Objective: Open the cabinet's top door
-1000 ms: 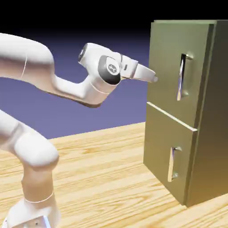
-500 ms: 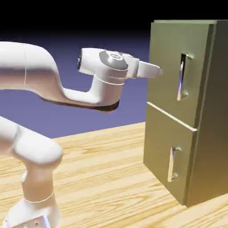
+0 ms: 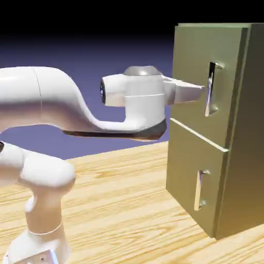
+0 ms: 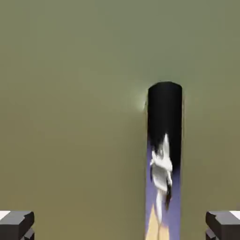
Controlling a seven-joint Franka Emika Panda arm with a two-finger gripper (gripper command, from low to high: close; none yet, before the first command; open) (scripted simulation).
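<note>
**Lining up on the upper handle**

The cabinet point(image 3: 219, 129) is standing at the right end of the wooden table point(image 3: 118, 206), olive green and tall, both doors lying flush and shut. The top door point(image 3: 193, 67) is filling the upper half of its front, and its green panel is filling nearly all of my hand view, which tells me I am facing it squarely and close.

My arm is reaching level across from the left, because the handle sits on a vertical face and I need to come at it straight on, not from above. The gripper point(image 3: 198, 93) is pointing at the middle of the long silver handle point(image 3: 210, 90); from the side it is looking as if the tips are just at the bar, though I cannot tell from that angle whether they are touching it.

In the hand view the handle point(image 4: 164, 154) is showing as a dark upright bar with a bright reflection, sitting between my two fingertips point(image 4: 16, 225) but nearer the right one. My jaws are standing spread wide and holding nothing, so the bar can pass between them. I am judging that I need a small sideways shift to centre it, then close and pull.
</note>
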